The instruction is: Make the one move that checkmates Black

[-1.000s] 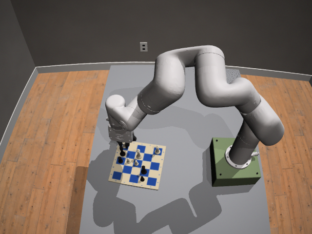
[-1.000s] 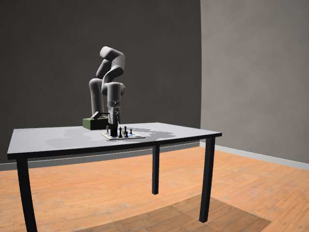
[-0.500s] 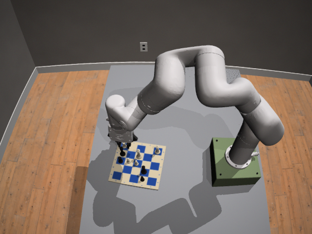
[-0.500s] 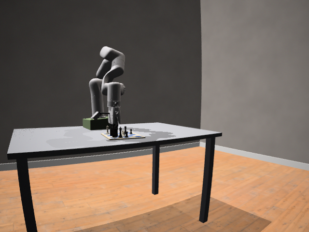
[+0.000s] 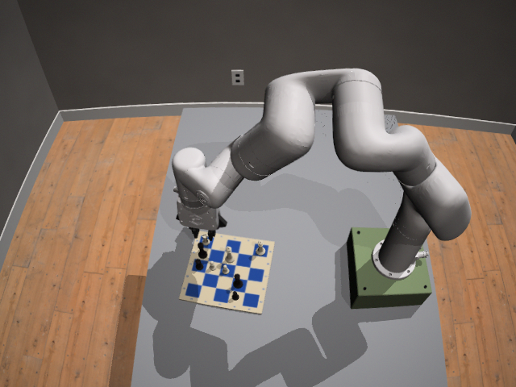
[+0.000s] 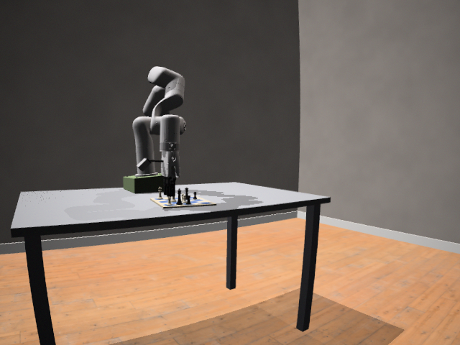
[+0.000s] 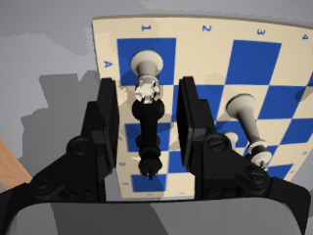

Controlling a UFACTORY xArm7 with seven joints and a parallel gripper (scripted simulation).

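The blue-and-cream chessboard (image 5: 230, 269) lies on the grey table and also shows in the exterior view (image 6: 182, 201). A white piece (image 7: 148, 74) stands upright on the blue corner square A1, seen from the top view as well (image 5: 205, 239). My gripper (image 7: 147, 97) hangs over that corner (image 5: 203, 234) with its fingers apart on either side of the white piece, not touching it. A tall black piece (image 7: 149, 133) (image 5: 201, 251) stands on the square just in front of it. More white pieces (image 5: 229, 254) (image 5: 260, 247) and black pieces (image 5: 237, 281) stand further along the board.
The arm's green base block (image 5: 387, 275) stands to the right of the board. Two small white pawns (image 5: 212, 265) (image 5: 225, 269) and a black pawn (image 5: 199, 264) stand close together near the board's middle. Another black pawn (image 5: 235, 296) stands near the front edge.
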